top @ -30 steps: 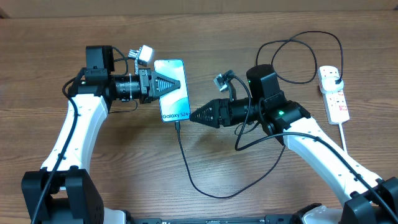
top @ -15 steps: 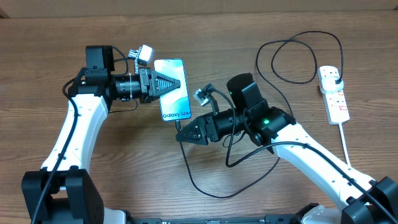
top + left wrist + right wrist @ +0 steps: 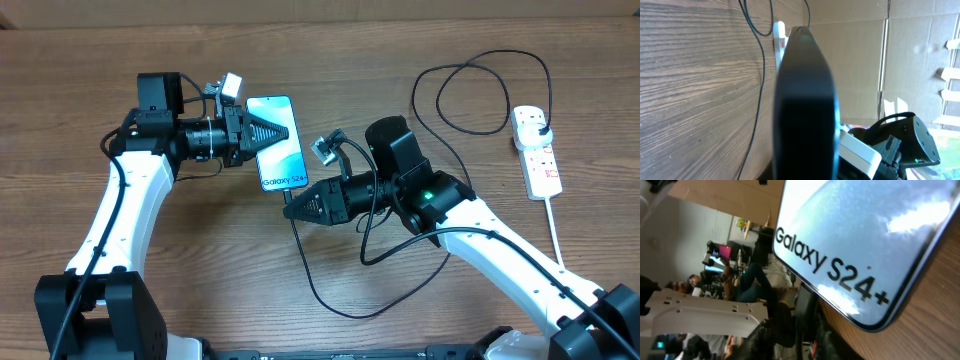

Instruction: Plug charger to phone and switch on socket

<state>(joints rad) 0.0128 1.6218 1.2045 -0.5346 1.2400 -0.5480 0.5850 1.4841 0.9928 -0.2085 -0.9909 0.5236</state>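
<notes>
**While the left gripper [image 3: 285, 131] clamps the phone [image 3: 283, 166], the right gripper [image 3: 292, 207] sits at its bottom edge**

Left of phone: the left gripper comes in over the table [image 3: 200, 260]. It is clenched on the phone's left side. One finger lies across the upper screen; the other is not seen. The left wrist view shows the phone [image 3: 805, 100] edge-on, dead centre.

Phone: face up, screen lit pale teal, "Galaxy S24+" legible at its lower end.

Just below phone: the right gripper's fingers are still a little apart and closing, the tips at the charger [image 3: 300, 265] connector. Cannot tell if the connector is pinched or only touched, nor if it is seated in the phone.

Below and right of phone: the charger cable drops from the bottom edge, then sweeps right and loops up.

Well right of phone: the cable's far end is plugged into the top of the socket [image 3: 541, 162]. Switches are too small to read.
</notes>
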